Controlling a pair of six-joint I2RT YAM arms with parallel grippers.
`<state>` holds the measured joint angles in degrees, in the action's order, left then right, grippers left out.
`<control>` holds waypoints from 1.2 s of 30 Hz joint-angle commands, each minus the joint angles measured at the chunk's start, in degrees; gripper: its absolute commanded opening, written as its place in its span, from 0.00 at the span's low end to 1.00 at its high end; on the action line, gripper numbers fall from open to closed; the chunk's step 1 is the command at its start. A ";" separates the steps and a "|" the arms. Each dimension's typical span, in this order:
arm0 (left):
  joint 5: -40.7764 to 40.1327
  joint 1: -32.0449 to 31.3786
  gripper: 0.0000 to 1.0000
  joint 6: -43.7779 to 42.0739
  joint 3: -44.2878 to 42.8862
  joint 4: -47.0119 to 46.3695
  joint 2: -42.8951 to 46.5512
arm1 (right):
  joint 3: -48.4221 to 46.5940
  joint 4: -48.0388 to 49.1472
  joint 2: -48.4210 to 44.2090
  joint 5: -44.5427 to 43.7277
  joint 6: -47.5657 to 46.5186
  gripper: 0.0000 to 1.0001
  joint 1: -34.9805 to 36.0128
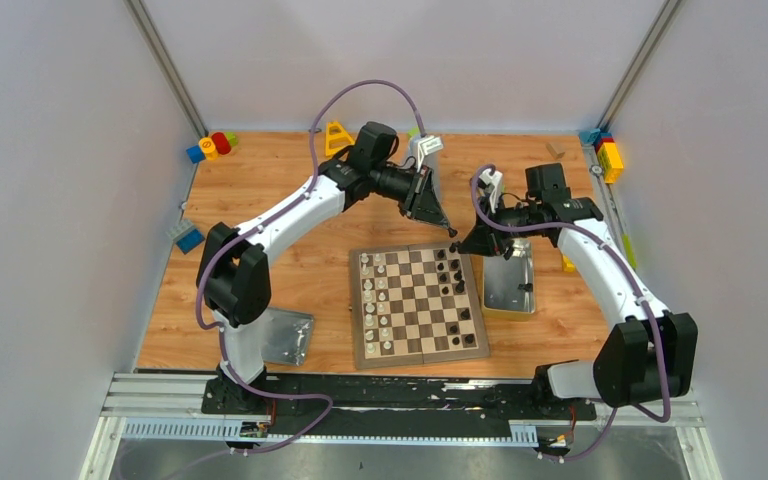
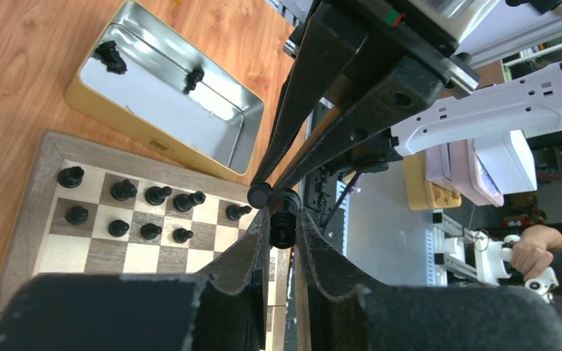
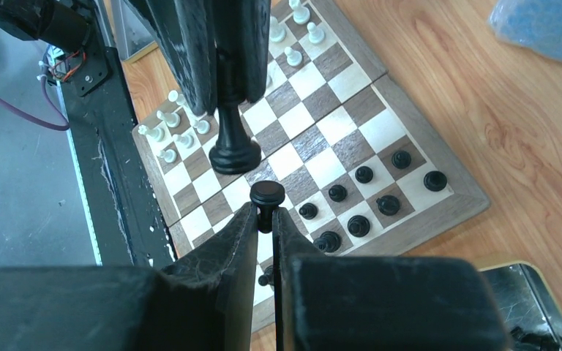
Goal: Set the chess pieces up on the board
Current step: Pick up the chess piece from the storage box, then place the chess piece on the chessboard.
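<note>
– Wooden counter [image 1: 310, 260], chessboard [image 1: 420, 300] centred. Over its far corner, the left pincer [image 2: 282, 217] pinches a tall black piece [image 3: 234, 146], the right pincer [image 3: 265, 216] a black pawn [image 3: 267, 193].
– Tips that close could knock either loose.

Board [image 1: 415, 300] laid on table [image 1: 271, 186], centred, towards near edge. Chess pieces [image 1: 374, 305] ranged along its left side, more pieces [image 1: 455, 285] along its right side. Tin [image 1: 510, 290] set just right of board; two pieces [image 2: 110, 55] contained in it. Lid [image 1: 288, 337] placed left of board. Toy blocks [image 1: 212, 145] scattered at far corners. Left gripper [image 2: 282, 219] and right gripper [image 3: 266, 212] positioned tip to tip above board's far right corner, one piece gripped in each.
</note>
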<state>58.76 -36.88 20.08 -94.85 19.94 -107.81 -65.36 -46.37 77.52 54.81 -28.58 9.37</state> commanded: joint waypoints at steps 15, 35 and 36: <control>-17.34 -6.07 0.00 -24.92 -0.90 14.39 3.04 | 3.05 3.53 -9.06 -10.04 7.41 0.00 -7.90; -39.72 -25.39 0.01 -37.72 -12.72 25.84 -12.30 | 5.27 5.57 -11.04 -9.97 10.05 0.00 -20.53; -40.60 -25.58 0.02 -37.86 -13.25 25.97 -13.27 | 5.48 5.59 -11.13 -10.06 9.97 0.00 -20.52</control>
<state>22.90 -61.36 -14.87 -104.53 43.11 -118.50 -60.73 -42.54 68.10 44.10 -18.68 -10.83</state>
